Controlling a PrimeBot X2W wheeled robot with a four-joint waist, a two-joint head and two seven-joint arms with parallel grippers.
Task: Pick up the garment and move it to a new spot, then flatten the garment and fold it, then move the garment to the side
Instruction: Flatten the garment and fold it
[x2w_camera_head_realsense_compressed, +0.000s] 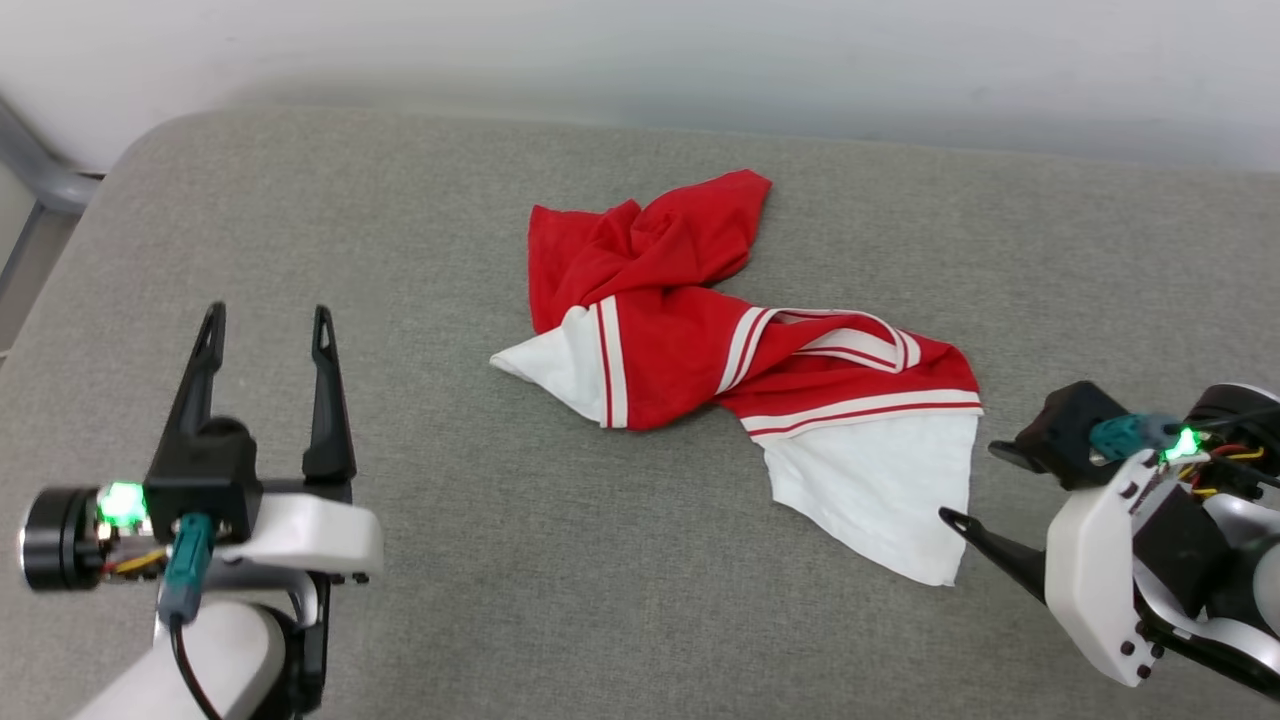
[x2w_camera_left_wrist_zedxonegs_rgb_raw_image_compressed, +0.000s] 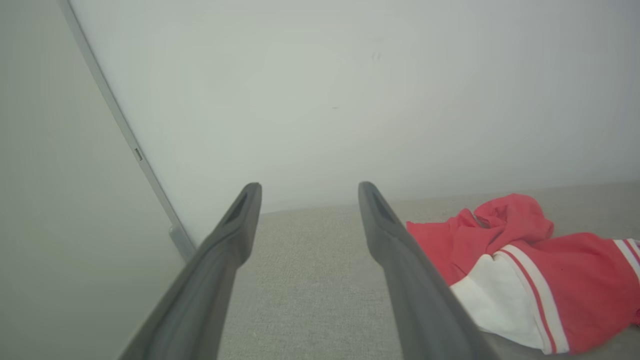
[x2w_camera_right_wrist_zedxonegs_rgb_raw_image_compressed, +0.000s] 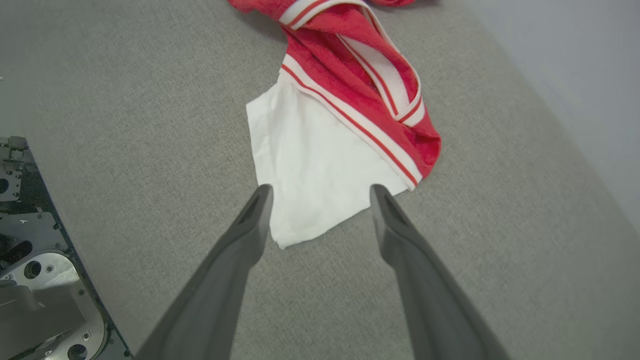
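Grey woven fabric covers the table (x2w_camera_head_realsense_compressed: 300, 250) from edge to edge, with one pale wall (x2w_camera_head_realsense_compressed: 640, 50) running behind its far side. From my station I count one garment (x2w_camera_head_realsense_compressed: 680, 340), and it lies crumpled near the middle of the table, a little towards my right side. Its long axis runs on a diagonal in the head view. The bunched red end points up towards the wall, and the broad white end points down towards the near right.

Two white sleeves show. The larger one (x2w_camera_head_realsense_compressed: 880, 500) is spread flat at the near-right end, and the smaller one (x2w_camera_head_realsense_compressed: 550, 365) pokes out on the left. Red-and-white striped bands cross the cloth between them.

I have two tools, each with two dark fingers. The left tool (x2w_camera_head_realsense_compressed: 268, 315) sits well apart from the garment at the near left, released, its fingers spread and pointing at the wall with nothing between them. The right tool (x2w_camera_right_wrist_zedxonegs_rgb_raw_image_compressed: 321, 189) is likewise released. Its fingertips frame the near corner of the larger sleeve, but they hover above the cloth without touching it.
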